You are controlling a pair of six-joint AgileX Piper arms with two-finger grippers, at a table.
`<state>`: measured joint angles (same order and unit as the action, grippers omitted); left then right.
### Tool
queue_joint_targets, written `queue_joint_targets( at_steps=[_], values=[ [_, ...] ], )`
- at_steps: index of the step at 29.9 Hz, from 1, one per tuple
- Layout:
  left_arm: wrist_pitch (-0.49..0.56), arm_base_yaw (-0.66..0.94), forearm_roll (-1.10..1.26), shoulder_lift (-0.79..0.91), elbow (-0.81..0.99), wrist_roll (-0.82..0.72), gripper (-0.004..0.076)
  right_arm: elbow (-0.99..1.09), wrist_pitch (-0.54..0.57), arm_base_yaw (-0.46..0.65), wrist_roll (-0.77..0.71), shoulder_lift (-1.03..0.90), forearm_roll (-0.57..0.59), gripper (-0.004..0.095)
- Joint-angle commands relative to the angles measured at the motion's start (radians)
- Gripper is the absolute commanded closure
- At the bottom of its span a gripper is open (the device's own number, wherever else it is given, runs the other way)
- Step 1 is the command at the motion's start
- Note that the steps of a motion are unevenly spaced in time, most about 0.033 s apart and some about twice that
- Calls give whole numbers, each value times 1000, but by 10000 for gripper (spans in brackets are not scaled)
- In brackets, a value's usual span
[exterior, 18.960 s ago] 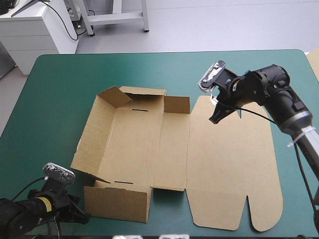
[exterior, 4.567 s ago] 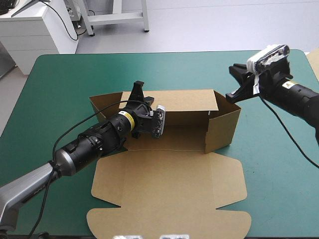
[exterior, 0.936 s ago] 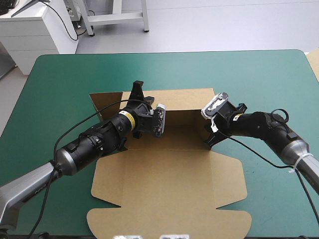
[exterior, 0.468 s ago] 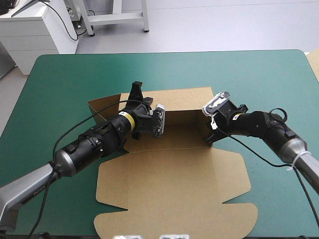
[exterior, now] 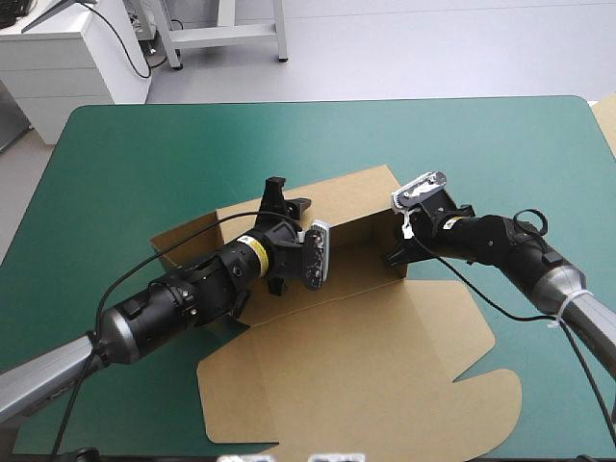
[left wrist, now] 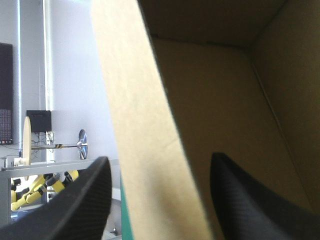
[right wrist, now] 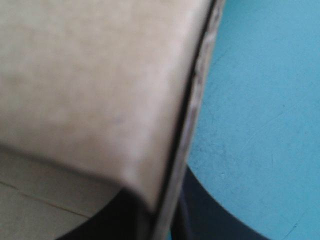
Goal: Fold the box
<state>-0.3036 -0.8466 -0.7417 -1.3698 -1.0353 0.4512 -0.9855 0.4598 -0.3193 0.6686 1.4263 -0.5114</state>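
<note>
The brown box (exterior: 361,332) lies as an open tray with its lid flat toward the near edge, turned askew on the table. My left gripper (exterior: 287,197) reaches over the tray and stands astride the far wall. In the left wrist view its fingers (left wrist: 75,205) are open, with that wall (left wrist: 150,150) between them and untouched. My right gripper (exterior: 394,257) is at the tray's right end wall. In the right wrist view that wall's edge (right wrist: 197,85) runs down between the black fingers (right wrist: 200,215), which are shut on it.
The teal-green cover (exterior: 144,154) lies bare around the box, with wide room at the far side and the left. A pale edge of more board (exterior: 606,120) shows at the table's far right corner.
The left gripper has opened off the far wall. The right gripper has shut on the end wall. The box has turned.
</note>
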Motion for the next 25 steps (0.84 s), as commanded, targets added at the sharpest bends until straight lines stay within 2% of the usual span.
queue_joint_targets(
  at_steps=[1, 9, 15, 20, 25],
  values=[
    [37, -25, -4, 77, -28, -18, 278, -26, 8, -9, -4, -31, -46, 927],
    [26, -50, 5, 172, -28, -18, 276, -26, -42, -9, -107, -31, -17, 927],
    [-14, -173, -10, 210, -28, -12, 276, -26, -121, -9, -235, -31, 69, 927],
    [-97, -271, -10, 210, -28, -12, 276, -26, -145, -9, -304, -31, 134, 927],
    [-109, -334, -11, 210, -41, -12, 278, -26, -152, -9, -331, -31, 164, 927]
  ],
)
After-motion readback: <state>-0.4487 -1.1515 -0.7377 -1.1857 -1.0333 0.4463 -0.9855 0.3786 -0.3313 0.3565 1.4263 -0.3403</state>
